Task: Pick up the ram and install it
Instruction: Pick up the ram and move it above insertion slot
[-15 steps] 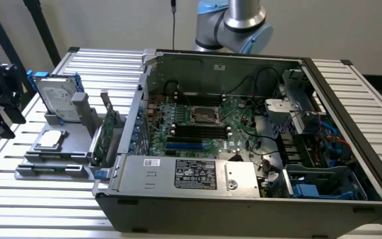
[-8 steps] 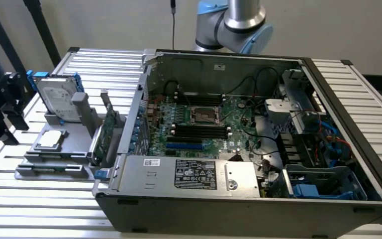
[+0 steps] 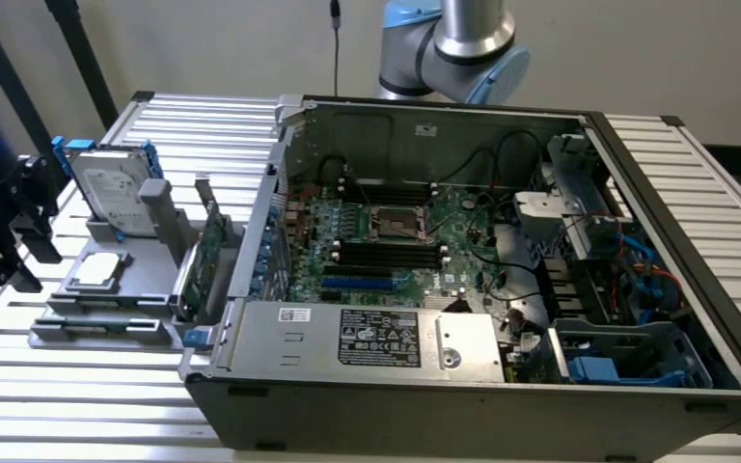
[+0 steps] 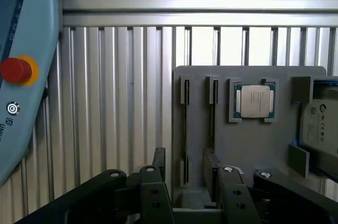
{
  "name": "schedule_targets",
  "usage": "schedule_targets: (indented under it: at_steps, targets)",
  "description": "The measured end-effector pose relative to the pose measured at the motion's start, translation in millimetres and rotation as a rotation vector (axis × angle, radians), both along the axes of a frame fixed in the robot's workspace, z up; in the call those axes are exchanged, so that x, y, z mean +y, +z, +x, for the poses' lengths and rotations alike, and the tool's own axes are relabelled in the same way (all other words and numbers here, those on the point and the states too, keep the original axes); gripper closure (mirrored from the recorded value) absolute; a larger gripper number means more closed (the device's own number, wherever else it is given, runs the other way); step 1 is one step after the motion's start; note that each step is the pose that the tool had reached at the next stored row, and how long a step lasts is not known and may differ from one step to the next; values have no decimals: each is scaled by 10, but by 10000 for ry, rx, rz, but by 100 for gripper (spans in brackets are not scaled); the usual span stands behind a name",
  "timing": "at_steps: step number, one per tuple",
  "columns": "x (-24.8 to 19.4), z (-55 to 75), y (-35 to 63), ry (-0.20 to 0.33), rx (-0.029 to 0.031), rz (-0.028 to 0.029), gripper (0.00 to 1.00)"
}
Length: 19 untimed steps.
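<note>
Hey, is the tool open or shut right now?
Open. In the wrist view the tool has its two fingers apart, with the gray holder showing between them and nothing gripped.

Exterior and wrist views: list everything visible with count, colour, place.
computer case: 1, dark grey, open, on the table
motherboard: 1, green, inside the case
power supply: 1, silver, case's near wall
holder: 1, grey, exterior view's left of the case
ram: 2 sticks, dark, on edge in the holder's slots
processor: 1, silver, flat on the holder
hard drive: 1, silver, blue frame, upright on holder
expansion card: 1, green, upright on the holder's end nearest the case
table: 1, silver, slatted
teach pendant: 1, light blue, red button, past the holder's ram side
robot arm: 1, silver and blue, behind the case
gripper: 1, black, jaws open over the ram slots
</note>
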<state>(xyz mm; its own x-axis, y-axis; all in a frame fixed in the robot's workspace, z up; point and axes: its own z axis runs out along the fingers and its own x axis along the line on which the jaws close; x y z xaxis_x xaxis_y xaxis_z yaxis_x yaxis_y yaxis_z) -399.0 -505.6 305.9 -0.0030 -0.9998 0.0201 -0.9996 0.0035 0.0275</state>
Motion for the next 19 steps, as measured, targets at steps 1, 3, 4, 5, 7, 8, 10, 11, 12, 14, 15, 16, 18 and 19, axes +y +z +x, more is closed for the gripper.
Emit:
schedule_targets:
  at_steps: [1,3,4,5,7,8,10,11,12,14,15,16,18,19]
  targets:
    - [-2,0,-18,0,1,-1,58]
    - [-9,1,-54,1,1,-1,58]
    - [-17,1,-72,2,1,-1,58]
    - [-25,0,-90,1,1,-1,58]
    - [-42,1,-128,0,0,0,58]
    - [-51,0,-145,0,0,1,58]
    - [-66,0,-175,-1,1,0,58]
    - [-73,0,-194,-1,0,0,58]
    - [-82,0,-211,-1,2,-1,58]
    - [-95,0,-248,-1,0,1,58]
    - [-98,0,-266,-2,0,1,58]
    - [-100,-1,-284,-2,0,0,58]
    - [-101,0,-320,-1,1,-1,58]
    - [-101,0,-339,-2,2,-1,58]
